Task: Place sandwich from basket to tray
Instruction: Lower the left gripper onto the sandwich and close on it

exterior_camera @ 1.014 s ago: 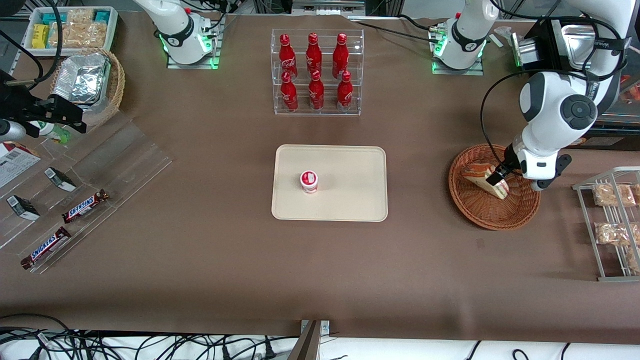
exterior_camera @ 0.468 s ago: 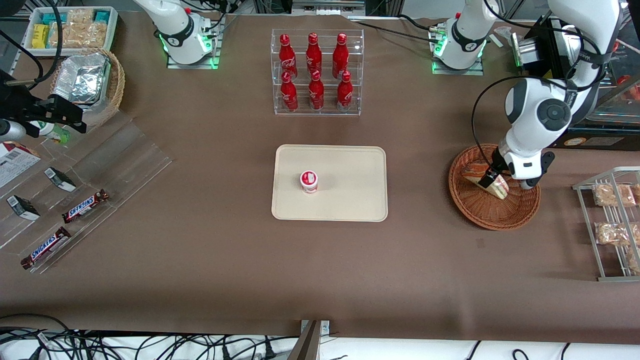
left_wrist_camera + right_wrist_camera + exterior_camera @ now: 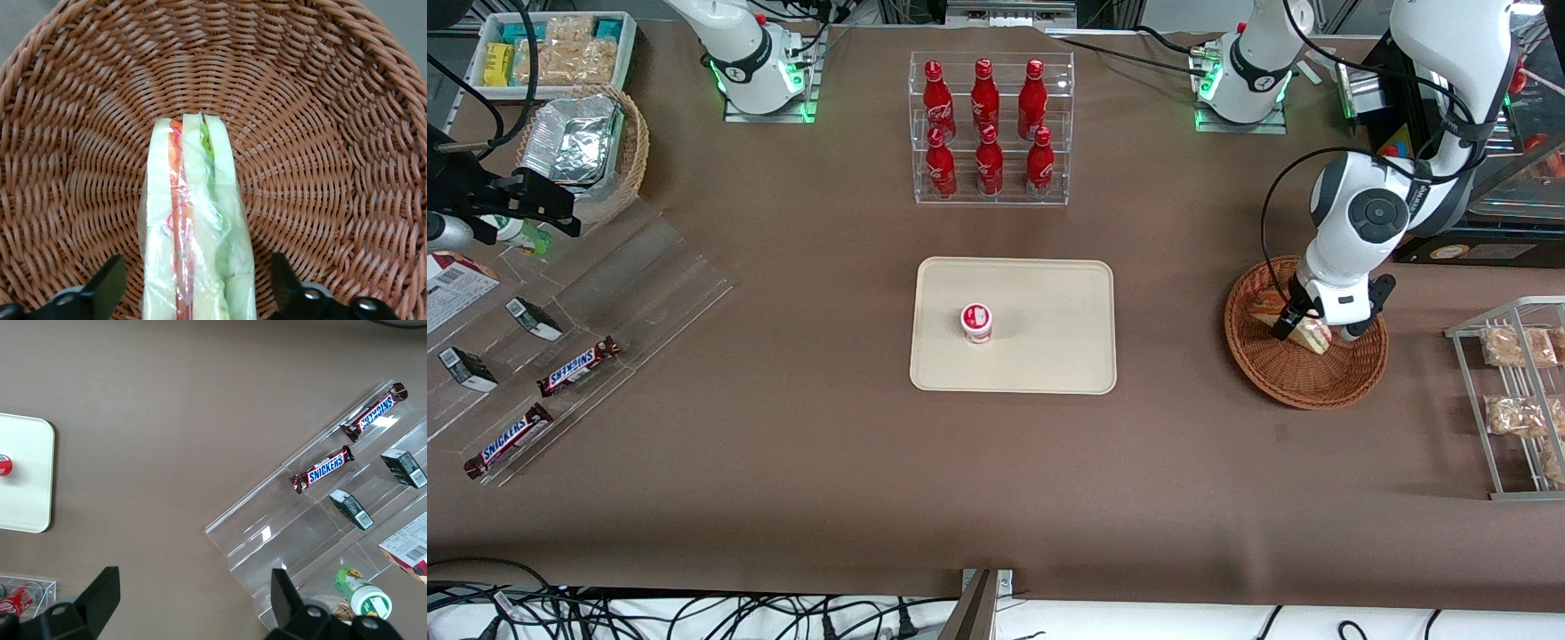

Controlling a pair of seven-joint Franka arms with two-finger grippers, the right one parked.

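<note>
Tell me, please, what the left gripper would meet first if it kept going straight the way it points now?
Most likely the sandwich: the open gripper straddles it above the basket, fingers either side.

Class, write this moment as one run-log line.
phase: pre-grasp | gripper: open, fingers straddling sandwich | sandwich: in basket | tray: holds small cup

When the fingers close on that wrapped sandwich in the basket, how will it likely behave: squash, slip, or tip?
The sandwich looks soft: white bread layers in loose clear wrap, so it probably compresses under a firm squeeze. The wrinkled film may let it slip a little. The open gripper straddles its broad faces inside the basket, so tipping seems unlikely once it is gripped.
</note>
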